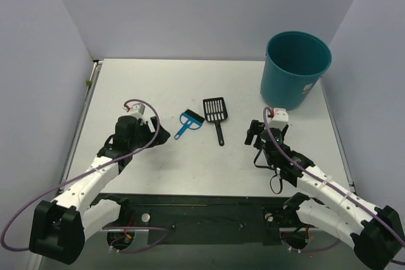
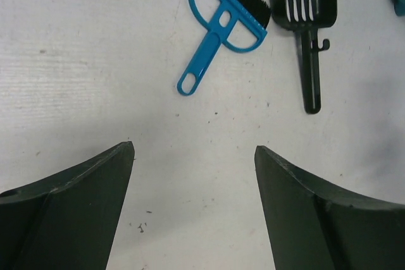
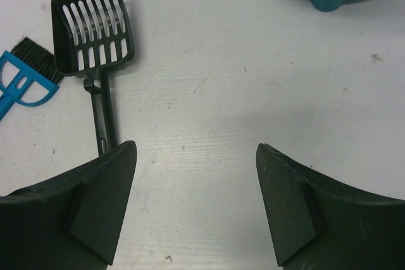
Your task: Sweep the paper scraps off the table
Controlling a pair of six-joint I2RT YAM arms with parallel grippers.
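The teal bin [image 1: 288, 80], at the table's [image 1: 190, 169] 1 o'clock corner by the right rail, bears a pale label too small to read. Blue brush [image 1: 188, 120] and black scoop [image 1: 216, 110] lie mid-table, just beside each other. The left gripper [image 2: 195, 151] is at the brush's 9 o'clock and the right gripper [image 3: 196, 148] at the scoop's 3 o'clock. Both have jaws wide apart, holding nothing, over bare tabletop. Paper scraps cannot be made out.

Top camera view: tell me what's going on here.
Neither arm is handling anything. The left end effector and the right end effector are both open and empty over the table. Between them lie the blue brush and the black scoop, side by side and untouched. The teal bin stands at the far right corner. No paper scraps are plainly visible on the table, so the sweeping may be finished.
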